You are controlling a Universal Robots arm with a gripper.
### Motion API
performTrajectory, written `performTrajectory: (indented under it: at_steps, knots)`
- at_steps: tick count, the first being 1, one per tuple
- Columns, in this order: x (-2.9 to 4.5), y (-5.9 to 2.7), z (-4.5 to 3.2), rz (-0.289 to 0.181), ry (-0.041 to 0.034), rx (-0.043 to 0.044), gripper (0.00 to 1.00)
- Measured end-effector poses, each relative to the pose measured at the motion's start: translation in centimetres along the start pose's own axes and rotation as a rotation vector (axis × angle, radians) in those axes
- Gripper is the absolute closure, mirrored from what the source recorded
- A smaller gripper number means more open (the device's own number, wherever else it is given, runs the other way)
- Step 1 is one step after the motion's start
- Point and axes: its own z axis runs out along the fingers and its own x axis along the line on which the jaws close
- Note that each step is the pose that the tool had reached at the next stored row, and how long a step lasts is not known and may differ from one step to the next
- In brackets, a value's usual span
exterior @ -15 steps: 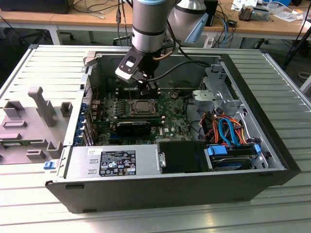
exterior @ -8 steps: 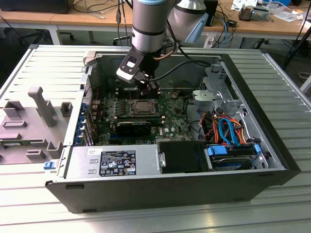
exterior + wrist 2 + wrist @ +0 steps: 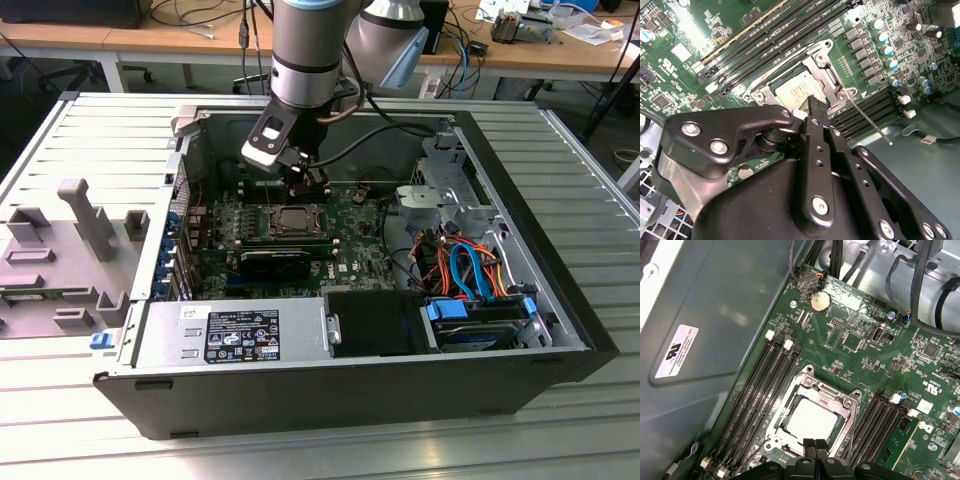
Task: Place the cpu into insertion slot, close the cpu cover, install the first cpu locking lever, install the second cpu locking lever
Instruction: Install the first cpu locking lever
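Note:
In the open computer case, the cpu (image 3: 812,422) lies flat in the insertion slot (image 3: 771,436) on the green board, silver top up. The cpu cover (image 3: 852,405) lies down around it as a metal frame, the chip showing through its window. My gripper (image 3: 815,446) hovers just above the chip's edge with its two black fingers pressed together and nothing between them. In the second wrist view the fingertips (image 3: 812,106) overlap the cpu (image 3: 792,90), and a thin metal locking lever (image 3: 870,122) sticks out from the cover's corner over the memory slots. In the exterior view the gripper (image 3: 305,188) hangs over the socket (image 3: 297,216).
Long black memory slots (image 3: 767,385) flank the socket on both sides. A black card (image 3: 275,262), the power supply (image 3: 235,335) and a drive bay with coloured cables (image 3: 470,270) fill the case. The case walls (image 3: 500,200) surround the board. A grey fixture (image 3: 90,215) lies outside, at the exterior view's left.

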Motion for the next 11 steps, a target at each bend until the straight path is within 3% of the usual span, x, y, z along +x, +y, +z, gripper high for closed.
performTrajectory:
  at_steps: [11]
  knots:
    - [0.0, 0.0, 0.0, -0.05, -0.0023, 0.0023, 0.89]
